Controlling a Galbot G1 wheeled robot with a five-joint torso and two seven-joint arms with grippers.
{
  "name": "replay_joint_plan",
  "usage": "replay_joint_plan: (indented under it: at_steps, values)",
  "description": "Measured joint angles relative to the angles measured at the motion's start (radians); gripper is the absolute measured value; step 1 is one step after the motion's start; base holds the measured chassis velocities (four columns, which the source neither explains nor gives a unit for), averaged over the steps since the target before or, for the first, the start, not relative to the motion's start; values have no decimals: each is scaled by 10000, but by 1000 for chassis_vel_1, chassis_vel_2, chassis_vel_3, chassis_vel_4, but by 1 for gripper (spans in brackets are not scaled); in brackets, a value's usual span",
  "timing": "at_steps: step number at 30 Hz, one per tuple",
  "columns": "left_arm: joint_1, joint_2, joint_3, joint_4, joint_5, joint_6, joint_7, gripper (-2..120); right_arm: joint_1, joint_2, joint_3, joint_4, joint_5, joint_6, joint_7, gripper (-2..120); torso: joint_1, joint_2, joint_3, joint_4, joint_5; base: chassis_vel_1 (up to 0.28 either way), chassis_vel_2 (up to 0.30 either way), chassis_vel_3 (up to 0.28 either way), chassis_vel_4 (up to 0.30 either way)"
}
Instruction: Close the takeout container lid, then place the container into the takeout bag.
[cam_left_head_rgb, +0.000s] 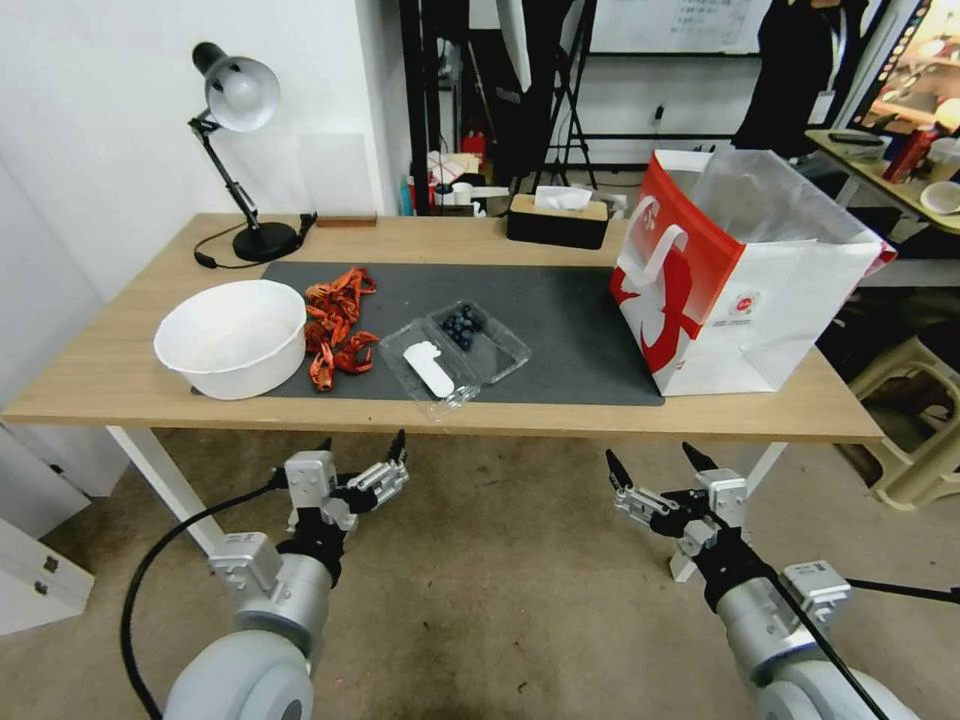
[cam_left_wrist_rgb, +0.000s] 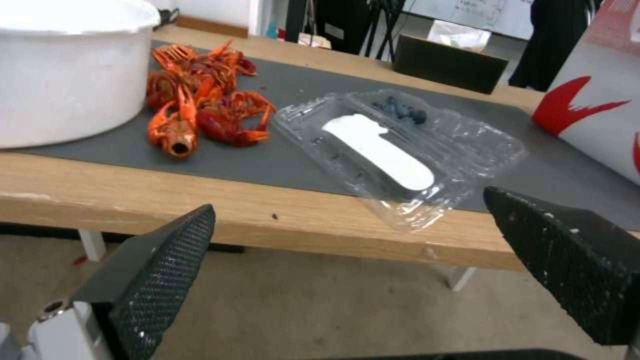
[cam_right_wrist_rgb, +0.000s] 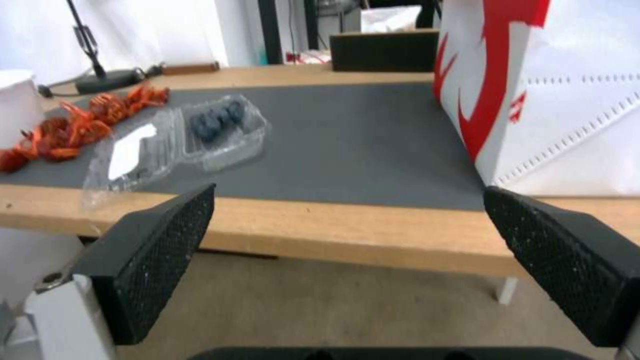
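Note:
The takeout container (cam_left_head_rgb: 470, 338) lies open on the grey mat near the table's front edge, with dark blueberries in its far half. Its lid (cam_left_head_rgb: 428, 370), clear with a white oblong label, is folded flat toward me and juts over the mat's edge. The takeout bag (cam_left_head_rgb: 740, 280) stands upright and open at the right, red and white, with a clear liner. My left gripper (cam_left_head_rgb: 362, 445) is open in front of the table, facing the lid (cam_left_wrist_rgb: 377, 150). My right gripper (cam_left_head_rgb: 652, 458) is open too, in front of the edge near the bag's left side.
A white bowl (cam_left_head_rgb: 232, 337) and a pile of red crayfish (cam_left_head_rgb: 335, 325) sit left of the container. A black tissue box (cam_left_head_rgb: 557, 220) and a desk lamp (cam_left_head_rgb: 245, 150) stand at the back. A beige stool (cam_left_head_rgb: 915, 430) is beside the table's right end.

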Motion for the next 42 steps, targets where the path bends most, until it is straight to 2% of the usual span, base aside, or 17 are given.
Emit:
replay_joint_plan:
  at_steps: [6, 10, 16, 18, 21, 25, 30, 32, 34, 35, 38, 41, 42]
  values:
    - [48, 1, -58, 215, 164, -361, 92, 100, 512, -328, -50, -282, 491, -23, -5, 100, 1, 0, 0, -2, -1, 0, 0, 0, 0]
    - [94, -20, -105, 238, 208, -396, 152, 100, 1209, -894, -235, -774, 1319, -108, -2, 100, 1, -1, 0, -1, 1, 0, 0, 0, 0]
    - [208, -105, -158, 215, 278, -404, 173, 100, 2581, -2323, -731, -1833, 2636, -289, 220, 100, 0, -1, -1, 0, 0, 0, 0, 0, 0]
    - [217, -109, -163, 215, 283, -404, 173, 100, 2779, -2491, -831, -1975, 2828, -335, 277, 100, 1, -1, -1, -1, -1, 0, 0, 0, 0]
    - [226, -156, -208, 215, 296, -409, 168, 100, 4112, -3299, -1617, -2747, 3751, -734, 778, 100, 1, -1, -1, -1, 0, 0, 0, 0, 0]
    - [243, -188, -223, 222, 305, -416, 169, 100, 4987, -3546, -2140, -3151, 4113, -1053, 1206, 100, 2, -1, 0, -2, 0, 0, 0, 0, 0]
    - [314, -257, -270, 273, 315, -508, 201, 100, 6959, -3799, -3547, -3952, 4613, -2266, 2449, 100, 2, -2, 0, 2, -1, 0, 0, 0, 0]
    - [331, -269, -281, 274, 316, -516, 202, 100, 7251, -3821, -3783, -4065, 4648, -2503, 2680, 100, 2, -2, 0, 0, -2, 0, 0, 0, 0]
    - [372, -289, -301, 274, 323, -541, 213, 100, 8225, -3875, -4428, -4358, 4858, -3468, 3385, 100, 2, -2, 1, 0, -2, 0, 0, 0, 0]
    - [372, -289, -301, 274, 323, -541, 213, 100, 8225, -3875, -4428, -4358, 4858, -3468, 3385, 100, 2, -2, 1, 0, -2, 0, 0, 0, 0]
    - [390, -286, -334, 329, 326, -585, 217, 100, 9579, -3969, -5215, -4692, 5292, -4767, 4328, 100, 2, -1, 0, 1, -3, 0, 0, 0, 0]
    - [393, -294, -346, 371, 326, -641, 217, 100, 10241, -4096, -5748, -4954, 5449, -4997, 4713, 100, 2, -2, 0, 1, -3, 0, 0, 0, 0]
    - [395, -306, -349, 411, 324, -684, 218, 100, 10724, -4212, -6202, -5266, 5529, -5055, 4853, 100, 2, -1, -1, 0, -4, 0, 0, 0, 0]
